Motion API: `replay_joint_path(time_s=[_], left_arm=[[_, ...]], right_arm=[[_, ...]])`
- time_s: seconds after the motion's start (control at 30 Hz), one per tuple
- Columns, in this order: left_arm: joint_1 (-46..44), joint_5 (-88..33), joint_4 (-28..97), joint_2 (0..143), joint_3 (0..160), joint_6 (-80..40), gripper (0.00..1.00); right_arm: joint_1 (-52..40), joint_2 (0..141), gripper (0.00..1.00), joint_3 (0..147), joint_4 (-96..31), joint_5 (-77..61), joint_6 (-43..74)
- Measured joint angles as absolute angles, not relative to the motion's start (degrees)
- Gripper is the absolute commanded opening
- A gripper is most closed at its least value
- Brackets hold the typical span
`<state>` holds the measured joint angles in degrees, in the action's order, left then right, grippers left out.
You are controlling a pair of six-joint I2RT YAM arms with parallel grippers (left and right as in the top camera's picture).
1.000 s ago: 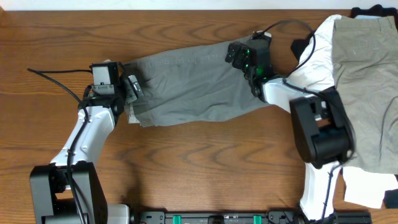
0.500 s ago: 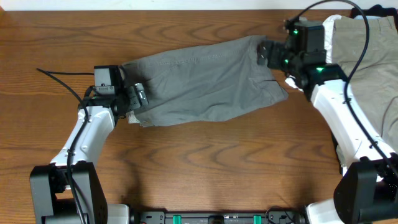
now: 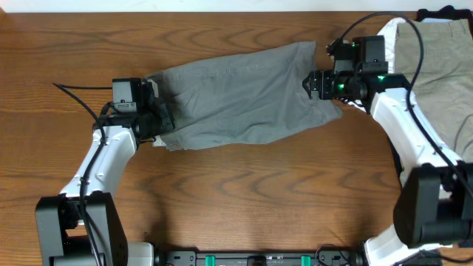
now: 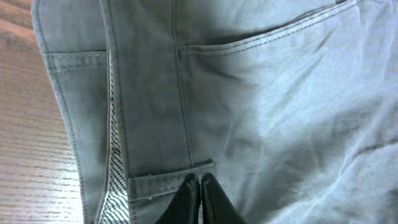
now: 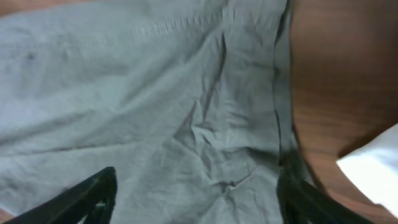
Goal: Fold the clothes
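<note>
A grey pair of shorts lies spread flat across the middle of the table, waistband to the left. My left gripper is at the lower left corner, shut empty above the waistband beside a belt loop; in the left wrist view the gripper has its two black tips pressed together above the fabric. My right gripper is at the right end of the shorts. In the right wrist view it stands open, fingers wide apart over the wrinkled cloth near its hem.
A pile of other clothes fills the right edge: a beige garment on white cloth, whose corner lies just right of the hem. A black cable trails left of the left arm.
The left gripper has closed above the waistband. The right arm swung from the garment's top edge to its right end, and its fingers have narrowed a little.
</note>
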<state>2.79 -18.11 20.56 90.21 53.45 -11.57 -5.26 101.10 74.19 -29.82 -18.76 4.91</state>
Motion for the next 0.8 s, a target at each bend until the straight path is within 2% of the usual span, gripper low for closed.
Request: replay_joint_path(time_s=[0.33, 0.5, 0.8], left_arm=[[2.79, -18.09, 17.26, 93.84, 53.45, -11.53, 0.06], [2.79, -18.09, 15.00, 100.47, 53.45, -11.53, 0.06], [2.79, -18.79, 15.05, 103.09, 54.37, -11.53, 0.06]], right_arm=[[-5.26, 105.01, 0.73, 74.17, -29.82, -19.16, 4.03], [-4.91, 105.08, 0.79, 74.17, -29.30, -19.31, 3.97], [-1.72, 108.73, 0.80, 74.17, -28.88, -17.15, 3.22]])
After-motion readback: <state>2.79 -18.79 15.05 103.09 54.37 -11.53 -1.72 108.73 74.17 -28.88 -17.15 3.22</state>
